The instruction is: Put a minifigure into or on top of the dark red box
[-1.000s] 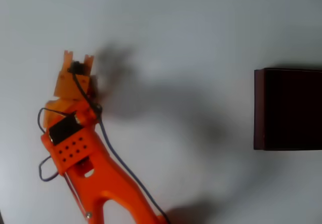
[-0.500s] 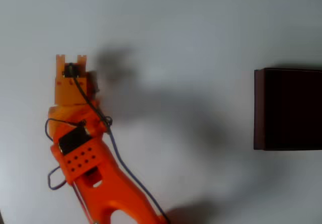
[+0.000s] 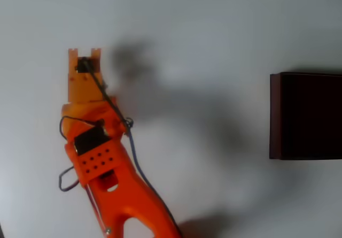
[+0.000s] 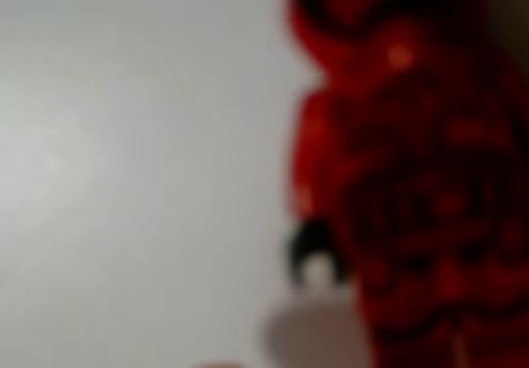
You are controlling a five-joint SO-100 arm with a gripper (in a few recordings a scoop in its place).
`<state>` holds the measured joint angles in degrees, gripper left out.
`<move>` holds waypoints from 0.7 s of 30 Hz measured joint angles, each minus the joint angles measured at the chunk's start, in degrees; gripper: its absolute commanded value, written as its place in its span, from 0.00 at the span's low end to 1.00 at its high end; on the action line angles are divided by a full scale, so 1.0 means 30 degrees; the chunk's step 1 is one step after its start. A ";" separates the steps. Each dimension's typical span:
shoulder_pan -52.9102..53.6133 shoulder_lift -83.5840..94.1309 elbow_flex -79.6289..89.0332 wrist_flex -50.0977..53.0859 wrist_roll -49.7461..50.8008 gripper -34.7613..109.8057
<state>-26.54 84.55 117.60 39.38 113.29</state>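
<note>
Your hand (image 3: 85,53) is part open beside the minifigure (image 4: 405,186), far left of the dark red box (image 3: 305,115); gripping and carrying remain

Plain white table (image 3: 203,29), soft shadows across it.

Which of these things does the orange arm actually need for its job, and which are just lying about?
Needed:
- blurry red toy minifigure, close to the wrist camera
- large dark red rectangular box
- orange two-finger gripper

Just there:
- plain white table
- dark cable along the arm
</note>
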 measured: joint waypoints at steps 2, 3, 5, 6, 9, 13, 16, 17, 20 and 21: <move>0.0000 0.0000 -0.0059 -0.0029 -0.0205 0.39; 0.0000 -0.0088 -0.0117 -0.0029 -0.0293 0.39; 0.0205 -0.0176 -0.0117 -0.0264 -0.1201 0.39; 0.0381 -0.0176 -0.0117 -0.0527 -0.1582 0.39; 0.0615 -0.0205 -0.0117 -0.0732 -0.1963 0.39; 0.0703 -0.0732 -0.0674 -0.0732 -0.2227 0.38; 0.0615 -0.0762 -0.0732 -0.0732 -0.1992 0.37; 0.0498 -0.0762 -0.0732 -0.0732 -0.1934 0.36; 0.0439 -0.0762 -0.0732 -0.0732 -0.1553 0.35; 0.0264 -0.0732 -0.0732 -0.0732 -0.1406 0.35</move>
<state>-25.75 82.35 115.40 37.18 109.07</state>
